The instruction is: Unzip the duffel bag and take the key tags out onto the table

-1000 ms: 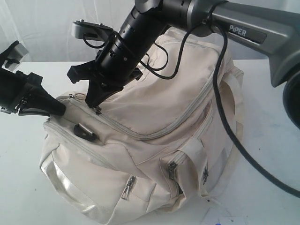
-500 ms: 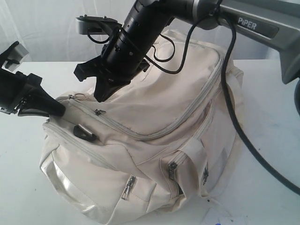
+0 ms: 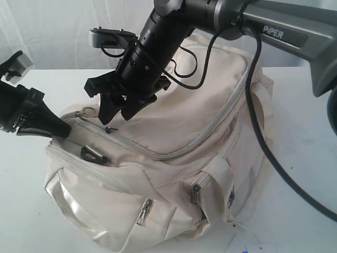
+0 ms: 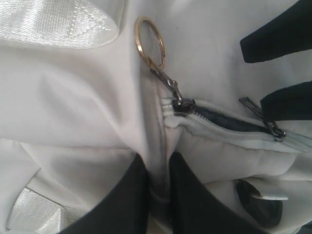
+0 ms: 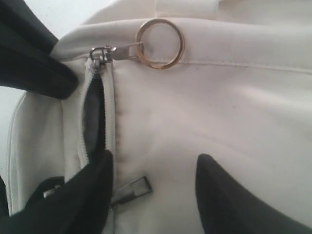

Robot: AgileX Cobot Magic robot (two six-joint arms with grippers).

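Note:
The cream duffel bag (image 3: 174, 153) lies on the white table (image 3: 308, 174). My left gripper (image 3: 57, 128) is shut on a fold of the bag's end fabric (image 4: 158, 178), just below a gold ring (image 4: 148, 43) and the zipper slider (image 4: 183, 104). My right gripper (image 3: 120, 112) hangs open just above the top zipper, with its fingers (image 5: 222, 192) on either side of a grey zipper pull (image 5: 132, 188). A short stretch of zipper gapes, showing dark lining (image 5: 94, 117). The key tags are hidden.
The right arm's black cable (image 3: 260, 121) drapes over the bag's right side. A black buckle (image 3: 95, 154) sits on the near end. Side pockets with zipper pulls (image 3: 145, 211) face the front. The satin handle (image 3: 68, 203) lies low at the left.
My right gripper's jaws have spread open. The left gripper keeps its pinch on the bag's end, which has sagged slightly.

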